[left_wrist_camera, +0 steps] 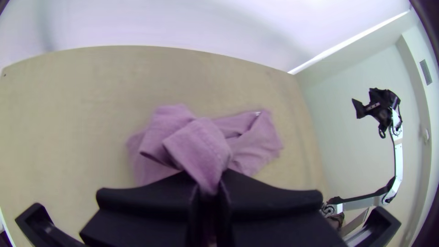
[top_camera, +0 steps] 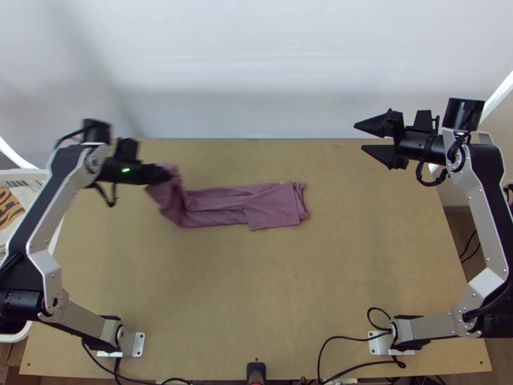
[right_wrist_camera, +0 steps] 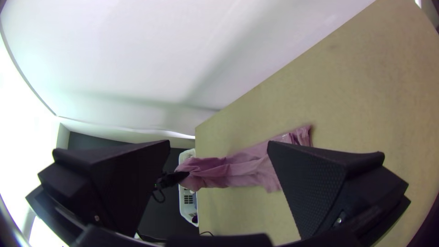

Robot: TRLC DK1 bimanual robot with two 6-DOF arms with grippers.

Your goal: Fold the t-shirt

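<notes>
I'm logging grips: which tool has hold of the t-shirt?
The left tool, shut on one end of the t-shirt; the right tool is open, away from it.

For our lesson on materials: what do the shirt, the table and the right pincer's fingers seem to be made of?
Shirt: soft, matt fabric, probably cotton, since it creases and drapes.
Table: apparently wood or board, pale and dull, with faint mottling.
Fingers of the right pincer: perhaps hard plastic or rubber, black and matt, finely textured inside.

Soft matt mauve cloth (top_camera: pixel 221 202) on smooth, matt light wood (top_camera: pixel 256 289).
</notes>
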